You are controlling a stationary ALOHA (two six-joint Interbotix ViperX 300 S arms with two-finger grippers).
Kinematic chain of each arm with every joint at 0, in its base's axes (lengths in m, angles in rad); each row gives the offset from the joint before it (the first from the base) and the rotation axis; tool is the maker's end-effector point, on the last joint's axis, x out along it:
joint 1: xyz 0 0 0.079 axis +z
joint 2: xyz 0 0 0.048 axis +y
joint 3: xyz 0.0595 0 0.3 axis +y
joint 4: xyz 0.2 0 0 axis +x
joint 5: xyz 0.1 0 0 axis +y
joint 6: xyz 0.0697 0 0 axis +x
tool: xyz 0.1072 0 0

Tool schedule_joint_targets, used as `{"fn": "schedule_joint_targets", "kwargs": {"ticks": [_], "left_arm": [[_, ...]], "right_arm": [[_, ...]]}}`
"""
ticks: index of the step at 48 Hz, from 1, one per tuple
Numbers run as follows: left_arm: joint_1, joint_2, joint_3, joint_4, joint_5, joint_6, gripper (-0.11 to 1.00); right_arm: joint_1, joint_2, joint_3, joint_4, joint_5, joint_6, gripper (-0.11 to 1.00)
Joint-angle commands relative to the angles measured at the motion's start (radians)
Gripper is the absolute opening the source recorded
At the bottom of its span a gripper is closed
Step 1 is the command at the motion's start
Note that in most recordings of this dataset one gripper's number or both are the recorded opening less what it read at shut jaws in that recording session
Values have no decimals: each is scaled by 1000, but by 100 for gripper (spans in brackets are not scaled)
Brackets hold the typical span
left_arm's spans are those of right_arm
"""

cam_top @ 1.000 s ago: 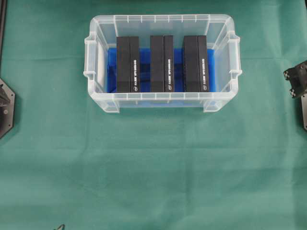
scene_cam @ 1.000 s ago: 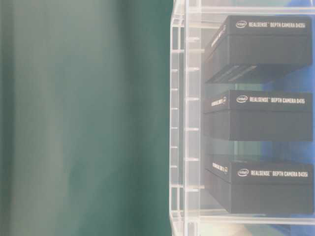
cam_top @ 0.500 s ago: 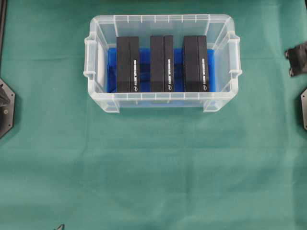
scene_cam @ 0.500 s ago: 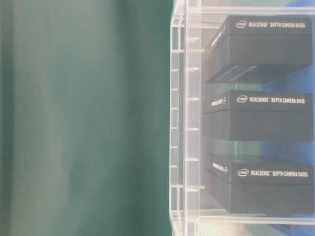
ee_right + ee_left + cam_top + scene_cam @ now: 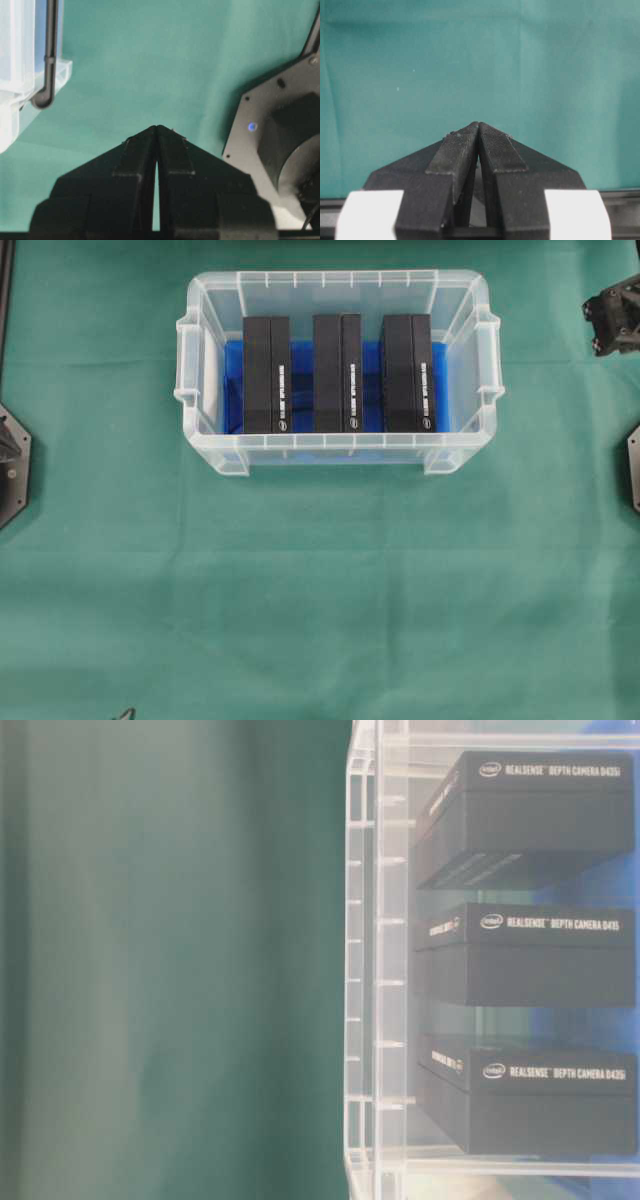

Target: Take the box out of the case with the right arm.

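A green cloth point(image 5: 320, 590) covers the whole worktop, its weave lying flat with faint creases and soft wrinkles. Light falls evenly from above, leaving only pale shadows. No wall, floor or window comes into view.

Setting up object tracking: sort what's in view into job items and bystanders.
Job:
clear plastic rectangular tub
three black rectangular boxes
right arm's black gripper, shut

Bystanders:
green table cloth
left black gripper, shut
black hexagonal base plate

Right arm point(image 5: 615, 310) cut off at overhead frame edge; case point(image 5: 372, 970) cropped at table level, cloth probably blurred.
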Motion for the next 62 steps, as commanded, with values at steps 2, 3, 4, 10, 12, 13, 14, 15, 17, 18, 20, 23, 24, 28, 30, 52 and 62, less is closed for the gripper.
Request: {"fn": "schedule_joint_targets", "kwargs": {"ticks": [2,3,4,10,12,13,14,15,17,18,20,23,24,28,30,52,62], "left_arm": [[-5,3,-21,-2,-2,-3,0],[-5,3,-21,-2,-2,-3,0],[-6,3,-21,-2,-2,-3,0],[-5,2,-21,-2,-2,-3,0],[-5,3,-21,0,-2,-3,0],[-5,3,-21,-2,-3,-3,0],[-5,3,-21,-2,-2,-3,0],[-5,3,-21,-2,-2,-3,0],[-5,3,-21,-2,-2,-3,0],[-5,3,-21,-2,-2,-3,0],[-6,3,-21,-2,-2,-3,0],[-6,3,-21,0,-2,-3,0],[-5,3,-21,-2,-2,-3,0],[-6,3,-21,-2,-2,-3,0],[-5,3,-21,-2,-2,-3,0],[-5,3,-21,-2,3,-3,0],[-5,3,-21,0,3,-3,0]], "right_arm": [[-26,3,-21,0,-15,-9,0],[-28,5,-21,0,-17,-9,0],[-31,5,-20,0,-17,-9,0],[-32,5,-17,-2,-15,-9,0],[-32,5,-14,0,-15,-8,0],[-32,5,-14,0,-15,-8,0],[-34,6,-14,0,-12,-6,1],[-34,5,-14,0,-14,-6,1],[-34,5,-14,-2,-15,-6,1],[-34,5,-12,-2,-15,-5,4],[-32,5,-12,-5,-15,-5,9],[-34,5,-12,-8,-17,-5,22],[-32,5,-12,-11,-17,-5,28],[-32,8,-12,-31,-14,-3,55],[-34,9,-12,-37,-15,-3,67],[-34,41,-12,-46,-15,17,95],[-32,29,-6,-46,-14,41,95]]}}
